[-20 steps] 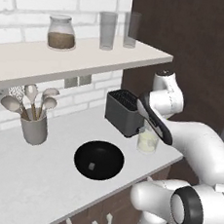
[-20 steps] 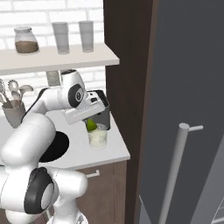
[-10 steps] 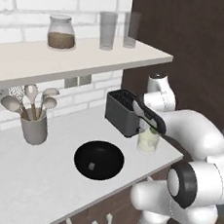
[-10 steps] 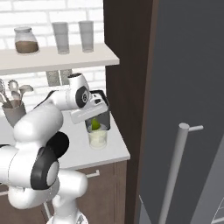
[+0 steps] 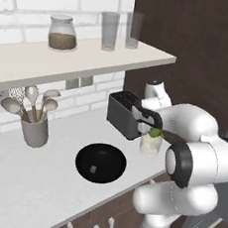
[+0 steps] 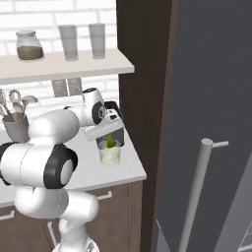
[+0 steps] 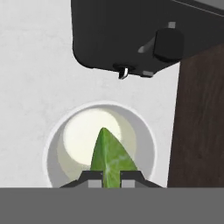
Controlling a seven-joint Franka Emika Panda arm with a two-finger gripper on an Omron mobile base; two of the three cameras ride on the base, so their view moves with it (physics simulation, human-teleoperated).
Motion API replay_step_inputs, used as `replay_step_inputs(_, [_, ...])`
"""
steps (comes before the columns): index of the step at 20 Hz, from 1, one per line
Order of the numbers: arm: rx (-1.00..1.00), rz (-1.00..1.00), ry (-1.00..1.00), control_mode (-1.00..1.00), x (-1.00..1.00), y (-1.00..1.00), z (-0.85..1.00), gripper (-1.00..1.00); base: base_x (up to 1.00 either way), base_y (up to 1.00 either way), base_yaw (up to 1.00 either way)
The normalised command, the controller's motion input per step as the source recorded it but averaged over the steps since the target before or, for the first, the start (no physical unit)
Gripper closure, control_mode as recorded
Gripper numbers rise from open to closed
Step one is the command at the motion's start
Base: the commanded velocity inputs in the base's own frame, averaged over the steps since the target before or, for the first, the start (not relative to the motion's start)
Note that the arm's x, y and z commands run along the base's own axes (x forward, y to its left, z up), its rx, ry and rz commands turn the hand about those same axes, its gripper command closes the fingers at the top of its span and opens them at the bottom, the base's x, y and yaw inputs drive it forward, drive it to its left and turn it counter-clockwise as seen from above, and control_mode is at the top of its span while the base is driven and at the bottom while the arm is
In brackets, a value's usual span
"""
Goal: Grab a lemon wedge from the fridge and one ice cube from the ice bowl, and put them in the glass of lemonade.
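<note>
Above glass: small green pointed lemon wedge (image 7: 107, 157), over short clear glass of pale lemonade (image 7: 100, 144).
Gripper: dark two-finger gripper (image 7: 111, 176) clamped on wedge's lower end.

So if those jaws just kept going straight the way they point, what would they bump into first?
Probably the glass of lemonade. The gripper, shut on the lemon wedge, points down into its open mouth, so the wedge would likely meet the liquid first; the gap above it is hard to judge.
</note>
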Motion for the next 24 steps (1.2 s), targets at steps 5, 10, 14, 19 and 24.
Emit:
replay_step_inputs(5, [0.00,0.00,0.00,-1.00,0.39,0.00,-0.32,1.00,0.00,0.00,0.00])
replay_step_inputs(10, [0.00,0.00,0.00,-1.00,0.41,0.00,-0.26,1.00,0.00,0.00,0.00])
replay_step_inputs(14, [0.00,0.00,0.00,-1.00,0.22,0.00,-0.14,-1.00,0.00,0.00,0.00])
replay_step_inputs(19, [0.00,0.00,0.00,-1.00,-0.30,0.00,0.34,-1.00,0.00,0.00,0.00])
replay_step_inputs(24, [0.00,0.00,0.00,-1.00,-0.47,0.02,0.31,-1.00,0.00,0.00,0.00])
